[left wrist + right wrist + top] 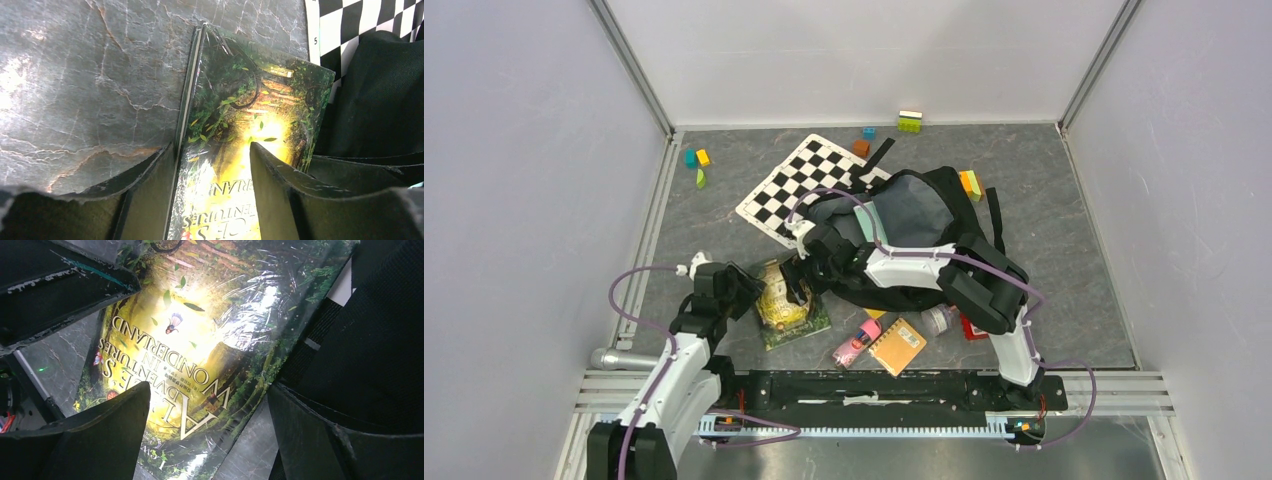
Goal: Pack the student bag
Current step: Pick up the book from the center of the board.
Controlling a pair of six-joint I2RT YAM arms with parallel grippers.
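The black student bag (924, 215) lies open in the middle of the table, also seen in the left wrist view (380, 95) and the right wrist view (385, 335). Just left of it is a green and yellow Alice in Wonderland book (792, 305). My left gripper (759, 290) is open; its fingers straddle the book's (250, 95) long edge, one finger (150, 172) outside it and the other over the cover. My right gripper (802, 262) is open above the book's (200, 325) corner, one finger (310, 430) close against the bag's fabric.
A chessboard (809, 185) lies behind the book, partly under the bag. Coloured blocks (696, 157) are scattered at the back. A pink bottle (856, 343), an orange notebook (897, 345), a small clear bottle (939, 318) and a red item (974, 328) sit near the front. A silver cylinder (619, 358) lies front left.
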